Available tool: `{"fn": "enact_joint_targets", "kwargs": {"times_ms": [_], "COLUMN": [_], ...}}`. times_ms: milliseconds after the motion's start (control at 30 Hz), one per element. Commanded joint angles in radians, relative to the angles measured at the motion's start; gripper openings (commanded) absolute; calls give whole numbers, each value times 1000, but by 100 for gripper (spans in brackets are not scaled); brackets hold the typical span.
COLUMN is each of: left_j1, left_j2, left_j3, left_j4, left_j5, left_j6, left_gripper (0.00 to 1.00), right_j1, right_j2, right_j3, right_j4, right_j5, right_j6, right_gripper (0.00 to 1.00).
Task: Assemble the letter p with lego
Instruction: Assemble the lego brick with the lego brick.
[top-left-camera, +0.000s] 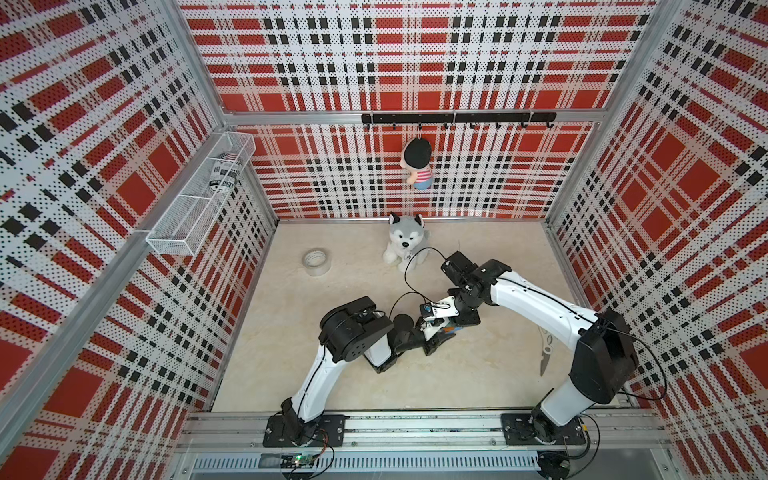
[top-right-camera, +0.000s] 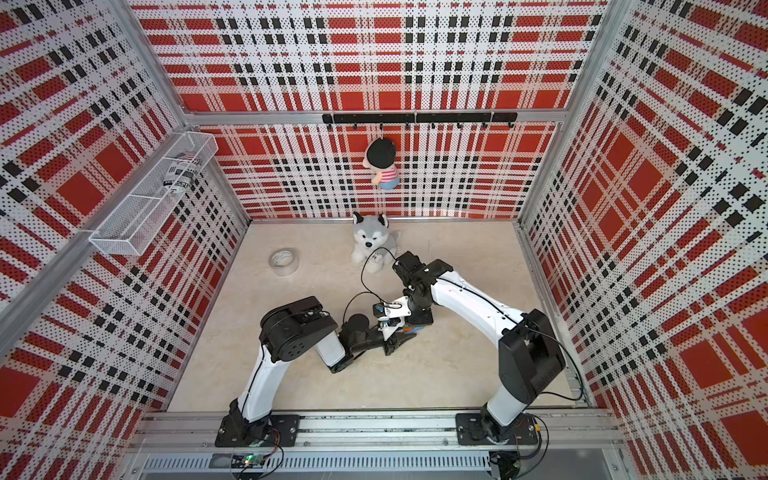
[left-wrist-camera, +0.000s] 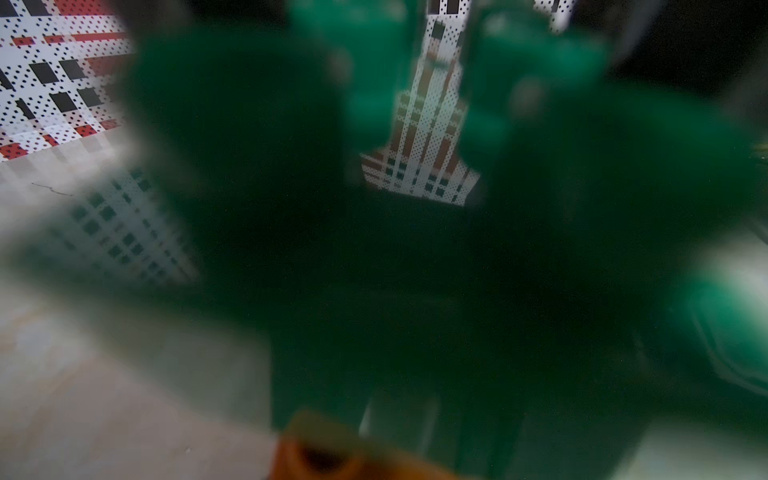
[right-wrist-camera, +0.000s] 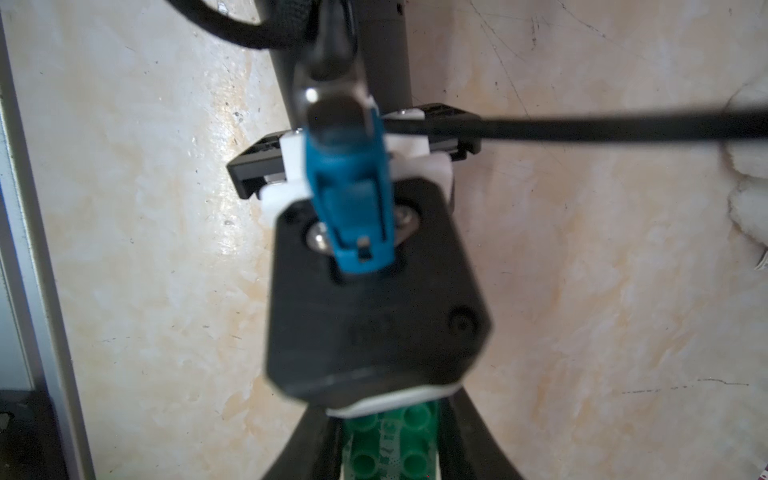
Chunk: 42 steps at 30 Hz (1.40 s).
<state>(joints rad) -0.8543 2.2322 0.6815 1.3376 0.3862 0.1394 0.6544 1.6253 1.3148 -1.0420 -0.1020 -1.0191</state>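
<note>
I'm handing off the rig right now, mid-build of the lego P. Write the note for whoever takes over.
Right gripper: shut on the dark green brick, whose studs face its wrist camera.
Left gripper: meets it at the same stack. It is shut on something, most likely a brick; blurred green fills its wrist view.
Lego: orange and blue bricks show between the two grippers, over the middle of the table. No loose bricks show in the top views.
Done: the bricks look gathered into one stack.
Left: the P shape is hidden, so check it, seat the green brick and set the stack down.
</note>
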Motion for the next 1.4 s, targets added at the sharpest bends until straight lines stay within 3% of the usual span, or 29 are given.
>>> {"fn": "enact_joint_targets", "kwargs": {"times_ms": [0, 633, 933, 1167, 1367], "left_j1": [-2, 0, 23, 53, 64], "left_j2": [61, 68, 63, 83, 93], "left_j3": [-7, 1, -17, 44, 65], "left_j4": [-165, -202, -217, -342, -385], "left_j5": [-10, 5, 114, 215, 237], "left_j6": [15, 38, 126, 152, 158], "left_gripper": [0, 0, 0, 0, 0], "right_j1": [8, -13, -30, -53, -65], "right_j2": [15, -4, -42, -72, -86], "right_j3": [-15, -47, -70, -89, -105], "right_j4": [15, 39, 45, 51, 62], "right_j5": [-29, 7, -9, -25, -44], "right_j6": [-16, -32, -45, -47, -51], "right_gripper": [6, 5, 5, 5, 6]}}
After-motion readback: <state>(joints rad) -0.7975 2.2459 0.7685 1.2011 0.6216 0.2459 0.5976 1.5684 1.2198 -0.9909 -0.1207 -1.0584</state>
